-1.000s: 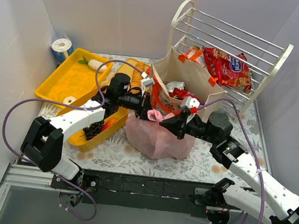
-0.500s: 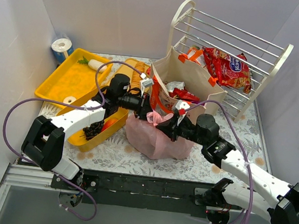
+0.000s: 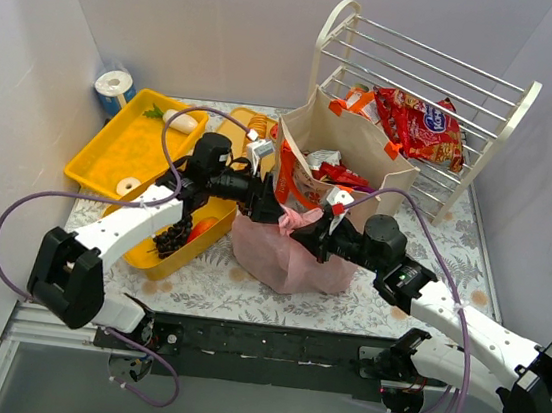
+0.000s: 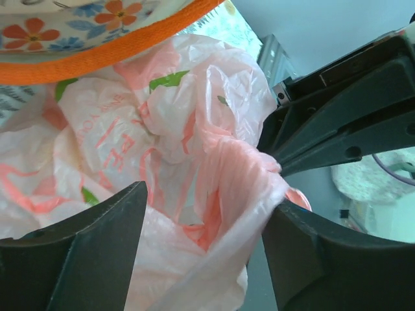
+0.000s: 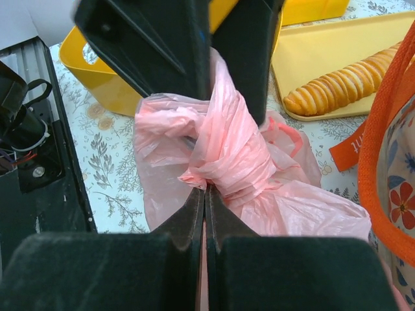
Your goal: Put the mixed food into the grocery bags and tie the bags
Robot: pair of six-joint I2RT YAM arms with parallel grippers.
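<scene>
The pink bag [image 3: 285, 258] sits on the flowered table [image 3: 207, 279], just in front of the beige tote [image 3: 354, 146], its top gathered into a twisted knot [image 5: 227, 149]. The right gripper [image 5: 205, 189] is clamped on a fold of plastic at the knot's near side, fingers pressed together with only film between them. The left gripper [image 4: 206, 207] meets it from the opposite side with its fingers [image 4: 91, 246] spread wide, straddling the twisted strand; the plastic touches one finger but is not pinched. The tote stands upright, an orange strap [image 4: 110, 52] close to the knot and shiny packets [image 3: 326, 164] in its mouth. Behind it a red snack packet [image 3: 422, 124] lies on a white wire rack [image 3: 424, 69]. To the left are three yellow trays [image 3: 111, 151], one with a bread loaf [image 5: 343, 84], the nearest holding something dark [image 3: 172, 236]
</scene>
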